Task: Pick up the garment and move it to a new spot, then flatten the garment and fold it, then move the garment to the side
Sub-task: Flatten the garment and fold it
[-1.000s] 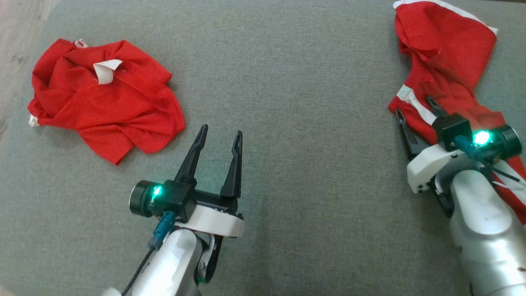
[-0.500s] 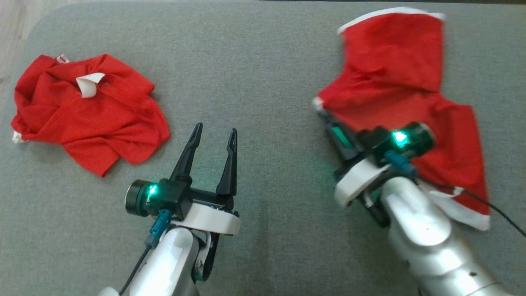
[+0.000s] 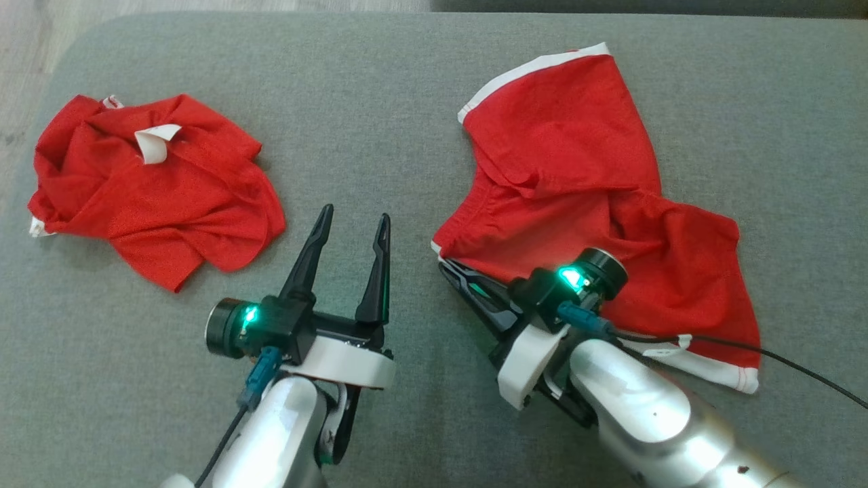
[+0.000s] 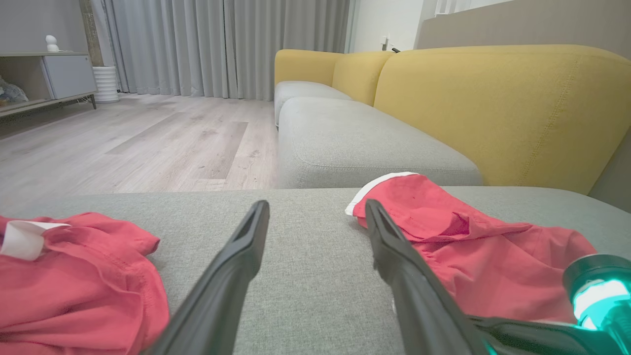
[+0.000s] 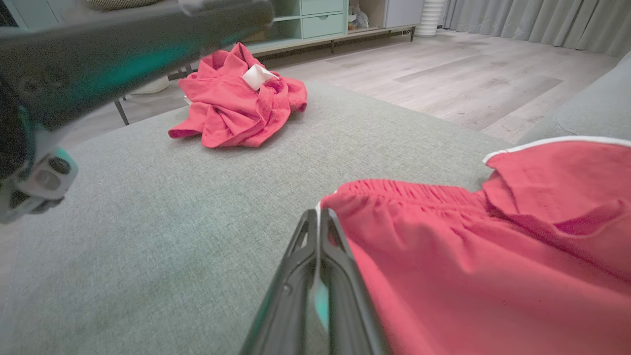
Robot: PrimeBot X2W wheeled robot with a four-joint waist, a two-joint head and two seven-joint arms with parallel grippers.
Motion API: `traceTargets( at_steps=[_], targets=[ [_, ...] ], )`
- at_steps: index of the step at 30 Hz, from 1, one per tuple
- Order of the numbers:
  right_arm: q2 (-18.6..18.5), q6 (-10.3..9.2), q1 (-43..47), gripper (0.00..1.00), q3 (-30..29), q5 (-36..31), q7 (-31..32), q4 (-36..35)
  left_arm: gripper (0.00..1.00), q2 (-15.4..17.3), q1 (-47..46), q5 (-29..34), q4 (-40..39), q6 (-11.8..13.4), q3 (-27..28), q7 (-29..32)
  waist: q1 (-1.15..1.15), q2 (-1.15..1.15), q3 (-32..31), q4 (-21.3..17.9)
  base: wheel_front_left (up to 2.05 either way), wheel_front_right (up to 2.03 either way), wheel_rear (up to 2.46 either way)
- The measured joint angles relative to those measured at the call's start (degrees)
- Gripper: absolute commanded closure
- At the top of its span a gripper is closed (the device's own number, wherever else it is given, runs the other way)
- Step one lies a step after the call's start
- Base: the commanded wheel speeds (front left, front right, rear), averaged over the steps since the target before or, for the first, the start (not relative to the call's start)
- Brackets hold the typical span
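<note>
- The right gripper (image 3: 444, 264) pinched the waistband corner of the red shorts (image 3: 576, 169) on the grey cushion (image 3: 407, 102).
- The left gripper (image 3: 354, 215) stood wide, holding nothing, near a crumpled red garment (image 3: 149, 190).

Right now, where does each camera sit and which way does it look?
Head view: on the head, looking down at the grey cushion; shows the open left gripper, and the right gripper shut on the red shorts.
Left wrist view: on the left wrist, looking along its fingers toward a yellow sofa back.
Right wrist view: on the right wrist, looking along its shut fingers toward the crumpled red garment.
Shared: all three show both garments.
</note>
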Motion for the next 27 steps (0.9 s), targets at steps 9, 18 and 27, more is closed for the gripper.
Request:
traceTargets(
  at_steps=[9,18,27],
  targets=[
    [-1.32,0.00,0.79,0.00,-7.86,1.58,0.00,-3.93,0.00,0.01,1.15,0.68,0.20,-0.02,1.83,0.00,0.00,0.00,-1.44,-1.88,0.00,0.00,0.00],
    [-2.72,0.00,13.28,0.00,-27.03,-0.42,-0.01,-15.32,0.00,0.00,1.83,1.18,0.15,-0.69,3.69,0.00,0.00,0.00,-3.88,-5.44,0.00,0.00,0.00],
    [1.60,0.00,27.43,0.00,-48.37,-8.11,-0.01,-23.45,0.00,0.01,3.61,1.58,-0.02,-1.24,5.06,0.00,0.00,0.00,-5.66,-9.41,0.00,0.00,0.00]
  ],
)
